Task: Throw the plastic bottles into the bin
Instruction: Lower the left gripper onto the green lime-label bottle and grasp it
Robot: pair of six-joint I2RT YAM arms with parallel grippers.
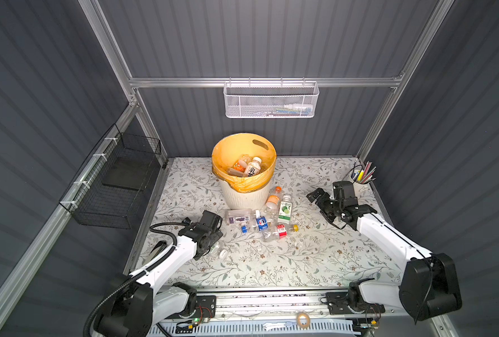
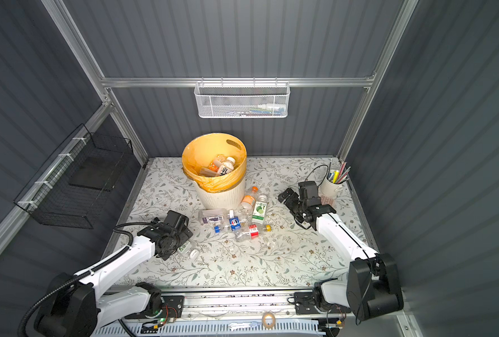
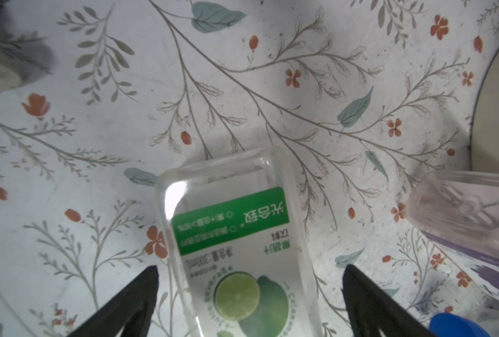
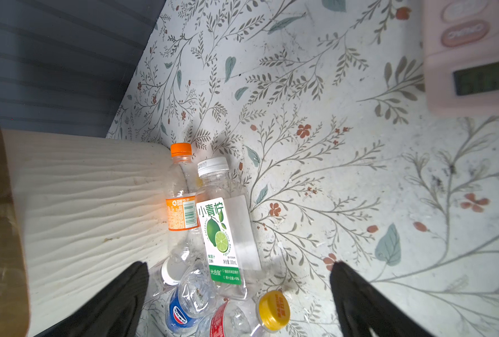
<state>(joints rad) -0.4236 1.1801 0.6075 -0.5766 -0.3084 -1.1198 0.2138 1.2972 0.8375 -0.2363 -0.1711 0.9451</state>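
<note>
The bin (image 1: 243,198) (image 2: 222,198), cream with an orange bag, stands at the back centre with several plastic bottles (image 1: 248,167) inside. More bottles lie in front of it: a purple-labelled one (image 1: 239,216), a blue-labelled one (image 1: 261,223), a lime-labelled one (image 1: 285,210), an orange-capped one (image 1: 273,200) and a red-labelled one (image 1: 280,230). My left gripper (image 1: 210,248) (image 3: 250,270) is open, its fingers either side of another lime-labelled bottle (image 3: 236,242) (image 2: 188,251) lying on the table, not touching it. My right gripper (image 1: 319,205) (image 4: 239,267) is open and empty, right of the pile.
A white cup of pens (image 1: 359,182) stands at the back right, with a pink calculator (image 4: 470,58) beside it. A white mesh basket (image 1: 271,100) hangs on the back wall and a black wire basket (image 1: 117,186) on the left wall.
</note>
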